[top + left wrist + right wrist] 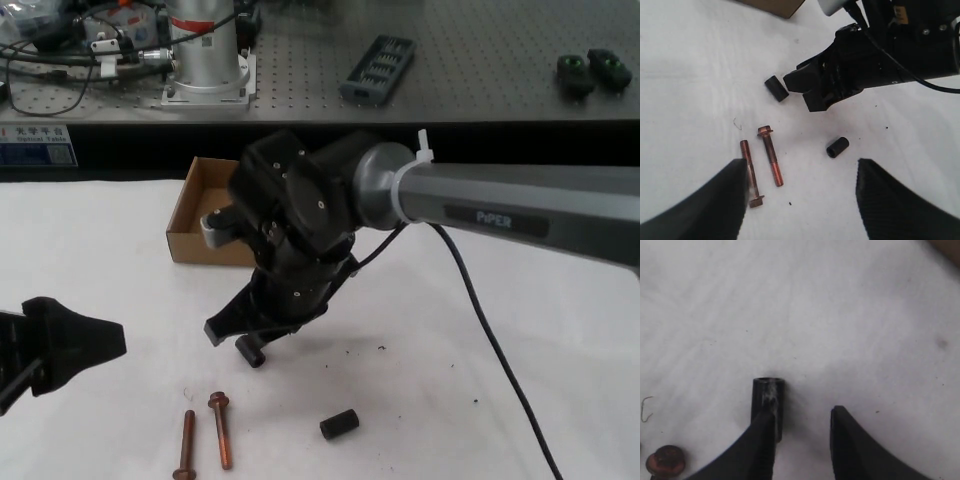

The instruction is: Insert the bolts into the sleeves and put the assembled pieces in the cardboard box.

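Note:
Two copper bolts (220, 430) (185, 446) lie side by side on the white cloth near the front. One black sleeve (339, 424) lies to their right. A second sleeve (250, 352) lies just below my right gripper (236, 333). In the right wrist view this sleeve (768, 400) lies on the cloth beyond the left finger's tip, and my right gripper (802, 440) is open with nothing in the gap. My left gripper (800, 200) is open above the bolts (771, 156) (751, 172), low at the left in the high view (60, 345). The cardboard box (197, 225) sits behind the right arm.
The right arm's grey link (500, 205) and its black cable (490, 330) cross the cloth's right half. Behind the cloth is a perforated metal bench with a metal post (205, 50), a dark tray (378, 68) and cables. A bolt head (666, 461) shows near the right gripper.

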You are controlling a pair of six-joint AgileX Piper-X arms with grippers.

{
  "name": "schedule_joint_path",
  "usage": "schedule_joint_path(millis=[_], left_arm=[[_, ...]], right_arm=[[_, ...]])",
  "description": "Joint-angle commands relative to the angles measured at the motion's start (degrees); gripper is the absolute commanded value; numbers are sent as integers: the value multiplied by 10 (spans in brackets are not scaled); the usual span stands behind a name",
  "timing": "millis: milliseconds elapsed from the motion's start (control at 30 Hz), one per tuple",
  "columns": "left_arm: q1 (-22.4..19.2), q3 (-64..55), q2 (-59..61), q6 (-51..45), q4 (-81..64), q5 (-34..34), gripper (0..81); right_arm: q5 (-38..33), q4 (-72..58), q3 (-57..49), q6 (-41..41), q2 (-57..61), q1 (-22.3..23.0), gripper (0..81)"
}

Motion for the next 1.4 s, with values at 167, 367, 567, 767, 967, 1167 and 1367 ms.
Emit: schedule_joint_path(millis=[167,367,567,767,967,1167,1367], left_arm=[[-3,-2,-4,-3,-8,0,452],[-3,-2,-4,-3,-8,0,452],[-3,-2,-4,-3,-8,0,452],[-3,-2,-4,-3,-8,0,452],[-3,-2,-4,-3,2,1,452],[-3,-2,-4,-3,6,1,452],[-3,-2,-4,-3,6,1,452]], right_arm=[[-30,18,-11,-6,12,-1,271],[-32,13,-11,-4,12,8,271],[-37,9,-11,-4,12,17,271],[-43,-6,-11,-6,15,26,271],[-43,-1,-11,-6,27,25,271],[-40,11,-12,-1,37,23,249],[-14,42,-11,-1,41,23,58]])
